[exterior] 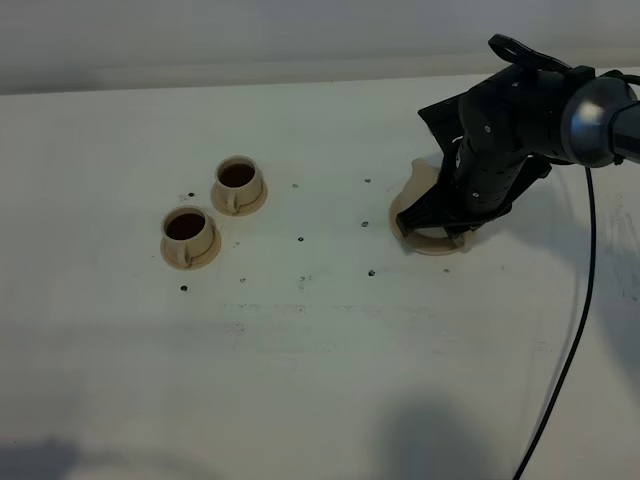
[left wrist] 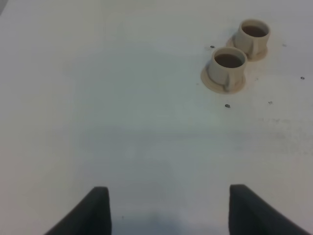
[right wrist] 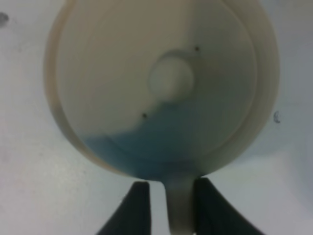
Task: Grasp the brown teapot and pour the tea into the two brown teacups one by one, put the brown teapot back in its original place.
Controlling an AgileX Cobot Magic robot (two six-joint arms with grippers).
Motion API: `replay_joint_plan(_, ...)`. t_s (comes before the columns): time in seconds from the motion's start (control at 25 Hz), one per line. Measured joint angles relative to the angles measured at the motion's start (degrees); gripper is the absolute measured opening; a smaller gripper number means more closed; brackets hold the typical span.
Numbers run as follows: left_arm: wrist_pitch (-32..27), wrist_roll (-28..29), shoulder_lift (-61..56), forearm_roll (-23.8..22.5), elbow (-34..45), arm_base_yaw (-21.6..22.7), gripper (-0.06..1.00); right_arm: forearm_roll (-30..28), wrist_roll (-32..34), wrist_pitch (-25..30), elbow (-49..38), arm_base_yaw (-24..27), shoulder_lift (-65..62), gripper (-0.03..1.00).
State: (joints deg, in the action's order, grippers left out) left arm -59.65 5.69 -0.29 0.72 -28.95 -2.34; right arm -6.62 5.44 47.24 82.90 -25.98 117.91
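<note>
The brown teapot (exterior: pixel 413 193) stands on the flat round coaster (exterior: pixel 440 246) at the right of the table, its spout toward the cups. My right gripper (exterior: pixel 462 205) is down over it. In the right wrist view the teapot's lid (right wrist: pixel 171 78) fills the picture, and the two fingers (right wrist: pixel 138 208) closely straddle its loop handle (right wrist: pixel 180 210), slightly open around it. Two brown teacups on saucers stand at the left, both with dark tea inside: a near one (exterior: pixel 188 235) and a far one (exterior: pixel 238 183). My left gripper (left wrist: pixel 168 215) is open and empty above bare table, with the cups (left wrist: pixel 228 66) ahead of it.
The white table (exterior: pixel 320 340) has several small dark specks between the cups and the teapot. The right arm's black cable (exterior: pixel 575 330) hangs down at the right. The left arm is out of the high view.
</note>
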Motion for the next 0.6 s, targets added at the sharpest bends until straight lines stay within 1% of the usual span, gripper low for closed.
replay_joint_plan(0.16, 0.0, 0.0, 0.0, 0.0, 0.0, 0.0, 0.52, 0.06, 0.0, 0.4, 0.01, 0.0, 0.0, 0.32)
replay_joint_plan(0.6, 0.0, 0.0, 0.0, 0.0, 0.0, 0.0, 0.52, 0.08, 0.0, 6.76, 0.01, 0.0, -1.32, 0.33)
